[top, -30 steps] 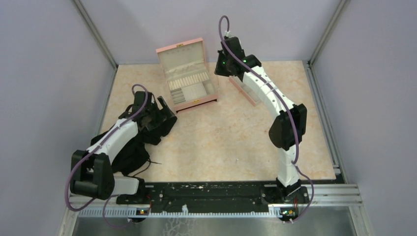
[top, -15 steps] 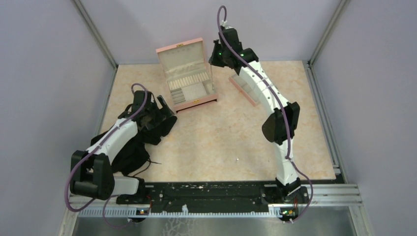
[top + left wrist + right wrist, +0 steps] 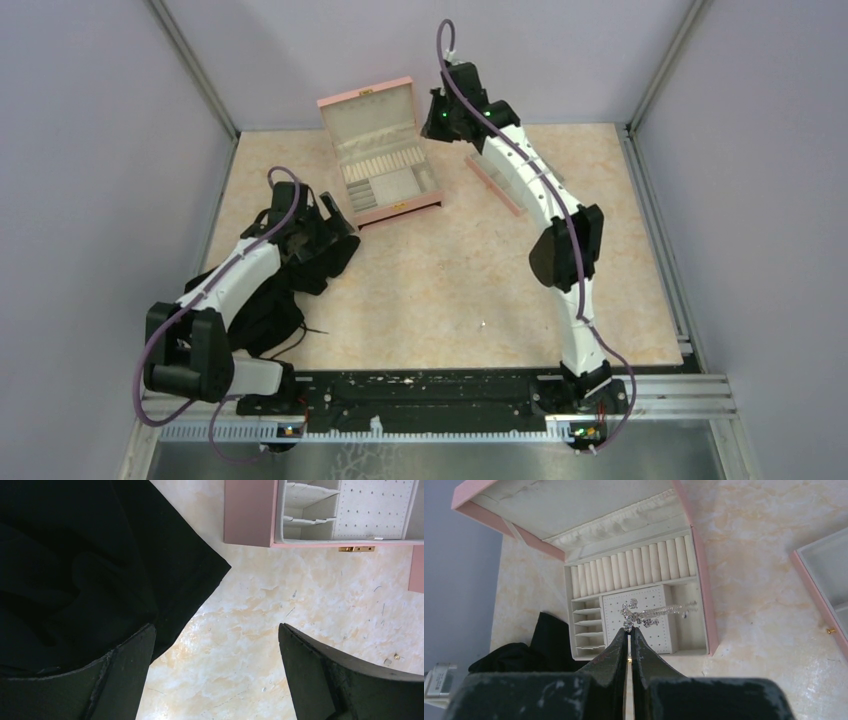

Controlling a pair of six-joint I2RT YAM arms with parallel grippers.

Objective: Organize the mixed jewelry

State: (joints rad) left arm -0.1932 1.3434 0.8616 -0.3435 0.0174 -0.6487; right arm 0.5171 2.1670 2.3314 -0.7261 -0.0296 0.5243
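My right gripper (image 3: 629, 630) is shut on a sparkling silvery jewelry piece (image 3: 651, 613), a chain with small clusters that trails off to the right from the fingertips. It hangs above the dotted cream compartment of the open pink box (image 3: 701, 580). In the top view the right gripper (image 3: 434, 118) is high by the box's right side (image 3: 400, 210). My left gripper (image 3: 216, 627) is open and empty, low over the bare table beside a black cloth (image 3: 90, 565). It also shows in the top view (image 3: 330, 240).
The flat pink-rimmed tray (image 3: 497, 187) lies right of the box, partly under the right arm. The black cloth (image 3: 262, 310) is heaped by the left arm. A tiny gold speck (image 3: 395, 656) and a pale speck (image 3: 483, 323) lie on the table. Walls enclose three sides.
My right arm has moved slightly left and back with the jewelry, still by the box's right side. The left arm has not moved.
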